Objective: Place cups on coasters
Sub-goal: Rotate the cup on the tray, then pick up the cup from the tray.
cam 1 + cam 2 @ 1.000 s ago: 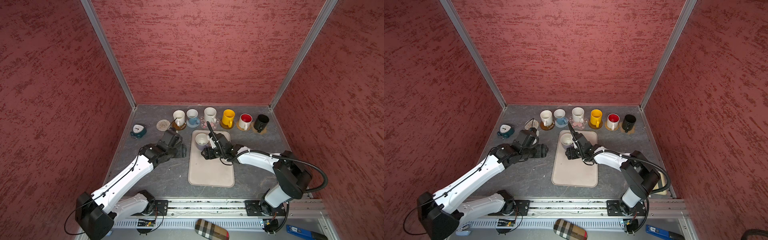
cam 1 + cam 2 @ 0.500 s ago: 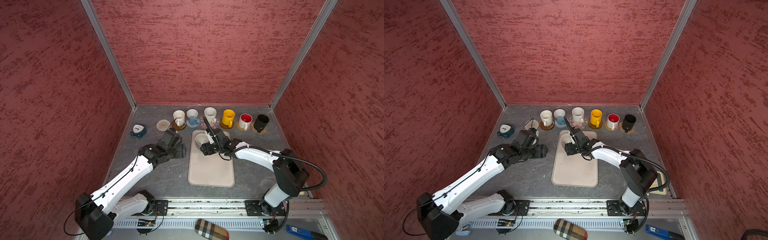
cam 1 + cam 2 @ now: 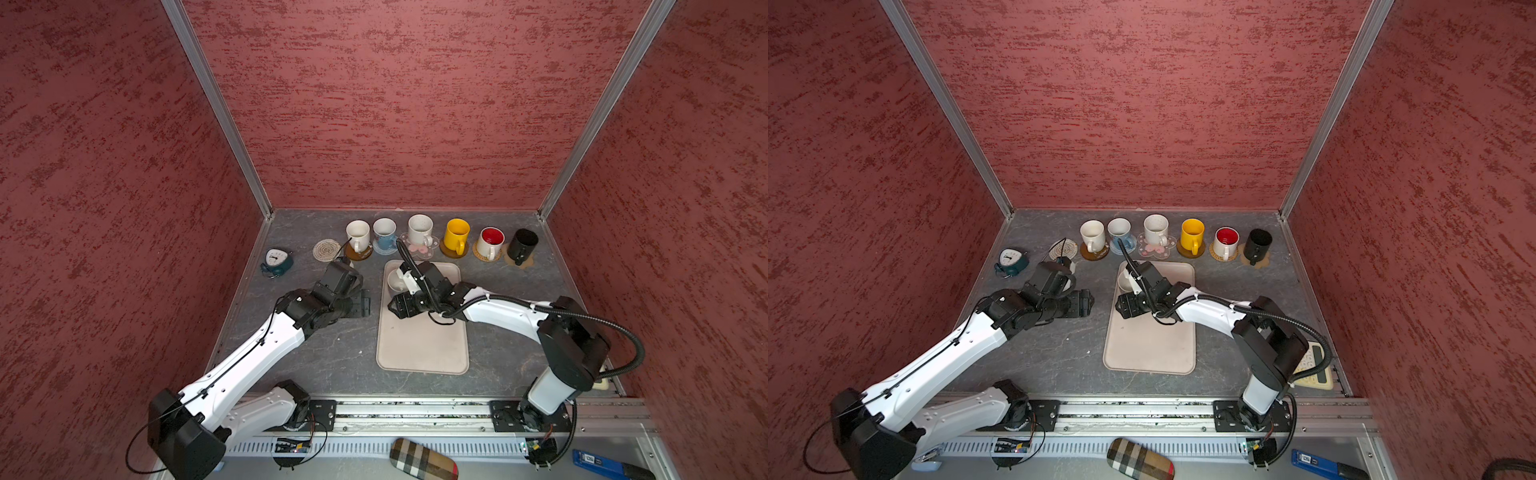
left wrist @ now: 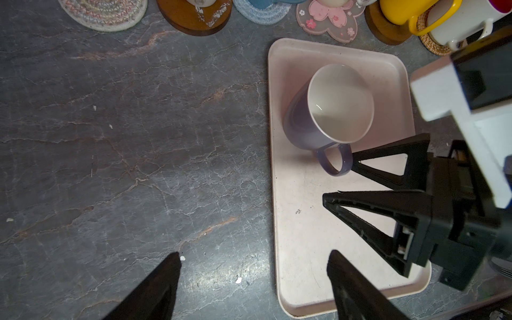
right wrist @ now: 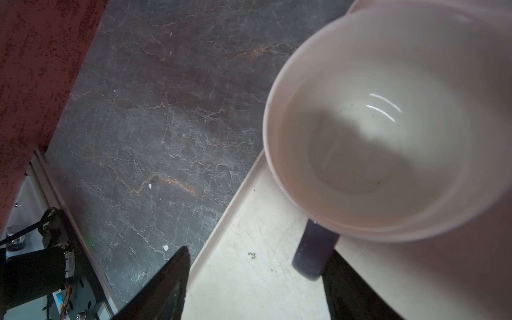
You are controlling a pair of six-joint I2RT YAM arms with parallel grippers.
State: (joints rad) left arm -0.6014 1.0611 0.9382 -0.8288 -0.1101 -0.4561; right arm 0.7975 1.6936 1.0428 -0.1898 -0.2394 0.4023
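Sitting upright on the big beige flat tray (image 4: 304,249): lavender ceramic mug (image 4: 324,110), handle just beside one of the spread, empty right fingers (image 4: 388,163). Hanging wide open over the grey stone surface (image 4: 124,152): left fingers (image 4: 155,288), holding nothing.

Six mugs in the back row, one on the tray (image 3: 422,345).

I see the row along the back wall, each mug on a coaster; at its left end a bare coaster (image 3: 326,250), and left of that a clock (image 3: 276,262). In front of the row the tray lies on the table (image 3: 332,353), with a mug (image 4: 327,110) in its far left corner, upright, handle toward me.
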